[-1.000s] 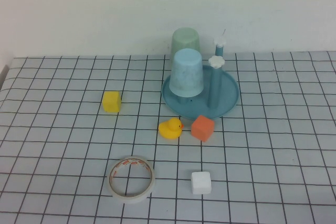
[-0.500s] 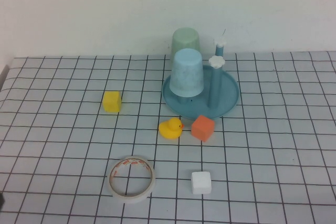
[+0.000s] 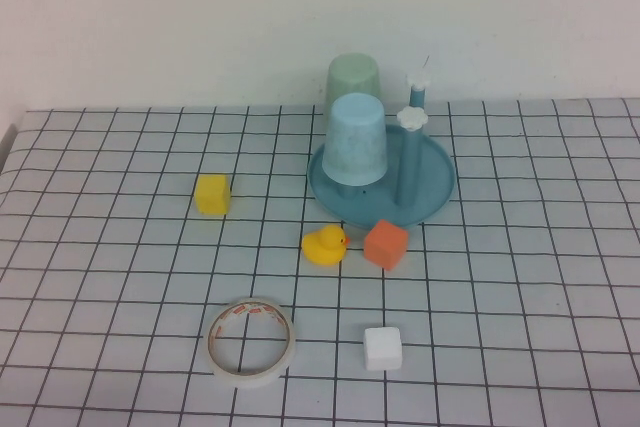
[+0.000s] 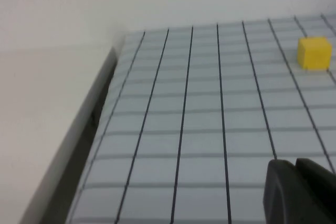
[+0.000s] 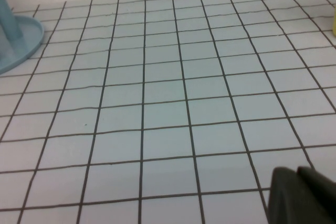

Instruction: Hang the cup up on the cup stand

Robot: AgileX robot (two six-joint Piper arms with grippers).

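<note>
Light blue speckled plastic cup (image 3: pixel 355 139) sat upside down on the round teal-blue cup stand (image 3: pixel 436 187), pale green cup (image 3: pixel 352 81) behind, orange cube (image 3: pixel 386 244) and yellow rubber duck (image 3: pixel 324 245) in front; nothing had moved. Left gripper (image 4: pixel 297 190) and right gripper (image 5: pixel 303 192) showed fingers together over bare grid, well apart from the cup.

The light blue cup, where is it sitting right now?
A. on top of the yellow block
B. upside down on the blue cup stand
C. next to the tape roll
B: the cup stands mouth down on the cup stand, in front of the pale green cup.
</note>
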